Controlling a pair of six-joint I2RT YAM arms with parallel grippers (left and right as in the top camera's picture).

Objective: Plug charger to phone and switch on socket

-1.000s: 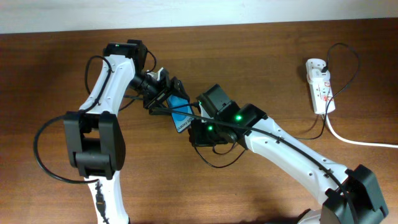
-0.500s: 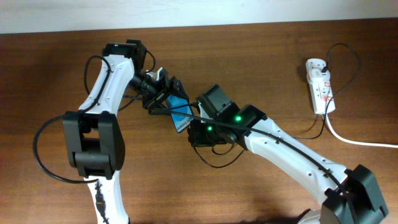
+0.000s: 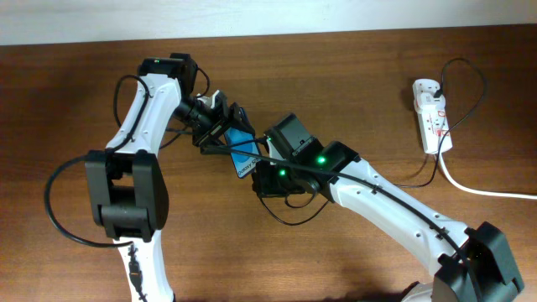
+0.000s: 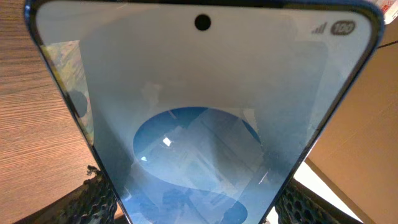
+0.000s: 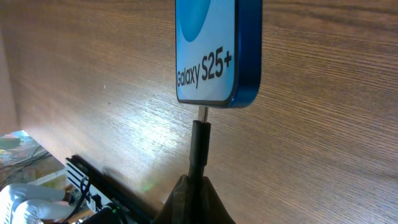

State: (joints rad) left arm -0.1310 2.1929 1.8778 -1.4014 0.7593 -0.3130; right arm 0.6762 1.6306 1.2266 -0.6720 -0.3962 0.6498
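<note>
The left end effector (image 3: 220, 126) comes in from the phone's upper left and is clamped on the phone (image 3: 243, 151). In the left wrist view its mesh-padded fingers (image 4: 102, 200) press against both long edges of the handset, which is held off the table (image 3: 84, 75). The blue screen faces that camera.

At the phone's lower short edge, below the "Galaxy S25+" print, the charger (image 5: 199, 140) stands in line with the port. Its metal tip meets the edge, though how deep it sits cannot be told. The right end effector (image 5: 193, 199), just below and right of the phone, is closed tight on the black connector body.

Well to the right of the phone the socket (image 3: 432, 117) lies flat on the table. A thin black cable loops from its top end, and its thick white cord (image 3: 482, 190) trails away to the right. The switch positions are too small to read.
</note>
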